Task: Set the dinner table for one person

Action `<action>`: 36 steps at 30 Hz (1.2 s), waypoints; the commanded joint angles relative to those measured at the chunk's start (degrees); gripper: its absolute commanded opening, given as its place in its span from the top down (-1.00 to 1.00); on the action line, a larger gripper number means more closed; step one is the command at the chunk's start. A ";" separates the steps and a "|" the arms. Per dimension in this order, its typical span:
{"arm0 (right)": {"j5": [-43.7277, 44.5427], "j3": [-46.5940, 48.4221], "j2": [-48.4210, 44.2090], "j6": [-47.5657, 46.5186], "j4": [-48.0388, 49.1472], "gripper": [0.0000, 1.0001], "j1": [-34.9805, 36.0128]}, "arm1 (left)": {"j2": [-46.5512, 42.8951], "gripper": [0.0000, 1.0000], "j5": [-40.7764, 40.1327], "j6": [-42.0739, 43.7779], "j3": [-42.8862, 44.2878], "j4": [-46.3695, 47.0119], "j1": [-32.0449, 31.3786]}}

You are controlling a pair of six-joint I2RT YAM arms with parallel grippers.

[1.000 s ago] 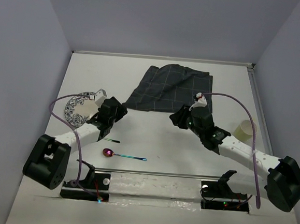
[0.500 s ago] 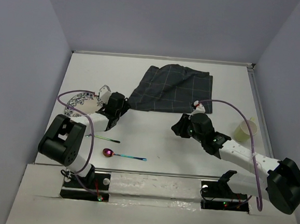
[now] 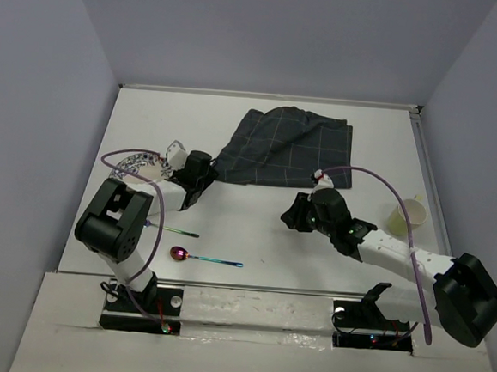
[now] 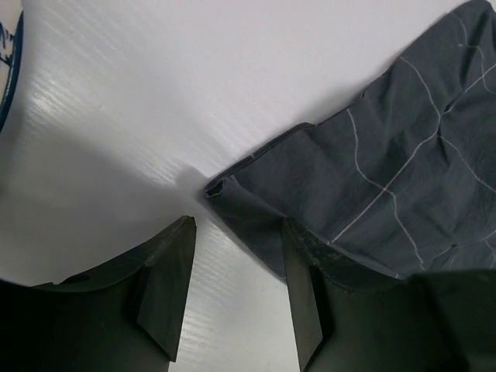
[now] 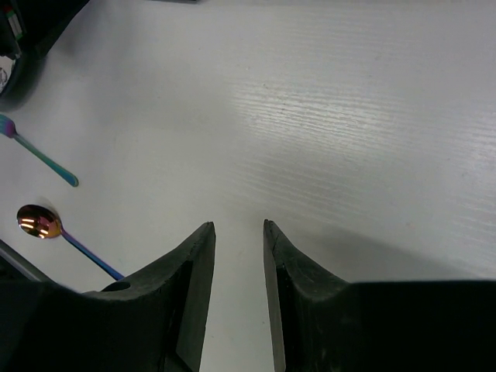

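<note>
The white dinner table carries a crumpled dark grey checked placemat at the back. My left gripper is open and low at the placemat's near left corner. In the left wrist view the folded corner lies just beyond my left gripper, with cloth against the right finger. My right gripper is narrowly open and empty over bare table; the right wrist view shows nothing between the jaws.
A blue-patterned plate lies at the left, its rim in the left wrist view. A fork and an iridescent spoon lie near the front left, both in the right wrist view. A pale cup stands at the right.
My left gripper has moved back and right to the placemat's corner as the arm folded. My right gripper has pulled a little nearer, away from the placemat.
</note>
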 commanded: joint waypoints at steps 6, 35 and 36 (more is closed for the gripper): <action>-1.16 -0.77 0.05 -2.14 3.75 0.25 0.05 | 2.50 -0.17 -2.66 -5.61 6.92 -4.75 0.22; 11.22 7.22 -1.19 -5.04 -6.53 -0.04 -2.66 | -2.59 1.00 -6.09 -2.98 1.75 -6.34 -0.22; 11.23 7.92 -0.14 -5.91 -6.80 -0.01 -4.15 | -3.29 1.00 -6.01 -2.37 1.21 -5.73 -0.31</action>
